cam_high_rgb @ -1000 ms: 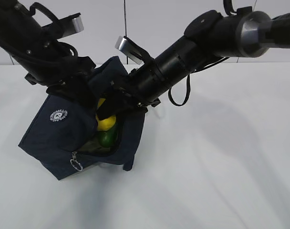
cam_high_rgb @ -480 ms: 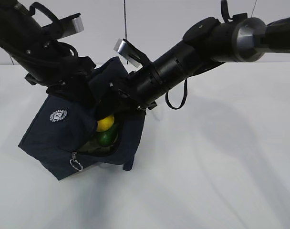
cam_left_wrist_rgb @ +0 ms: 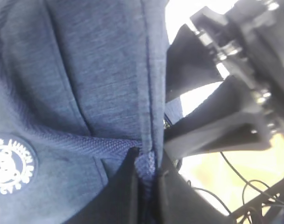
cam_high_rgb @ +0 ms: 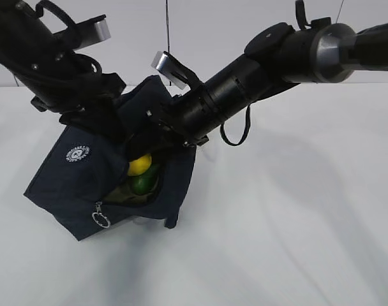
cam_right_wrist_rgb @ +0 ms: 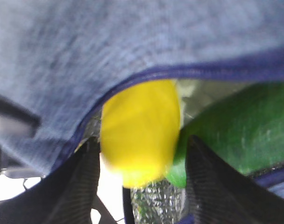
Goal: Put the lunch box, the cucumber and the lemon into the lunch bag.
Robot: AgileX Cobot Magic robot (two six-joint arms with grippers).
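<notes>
Now one lunch bag (cam_high_rgb: 73, 178), one cucumber (cam_high_rgb: 143, 183), one lemon (cam_high_rgb: 140, 164).
Bag sits tilted on the table (cam_high_rgb: 296, 210); cucumber and lemon lie inside its mouth. Since a second ago the lemon has dropped from the right gripper (cam_right_wrist_rgb: 139, 186), whose jaws now stand apart around it. Only the left wrist view shows the left gripper (cam_left_wrist_rgb: 146, 186) pinching bag fabric.

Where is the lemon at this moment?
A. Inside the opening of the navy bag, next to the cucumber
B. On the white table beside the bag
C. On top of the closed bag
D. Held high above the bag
A: the lemon sits inside the lunch bag opening, with the cucumber just beside it.
</notes>
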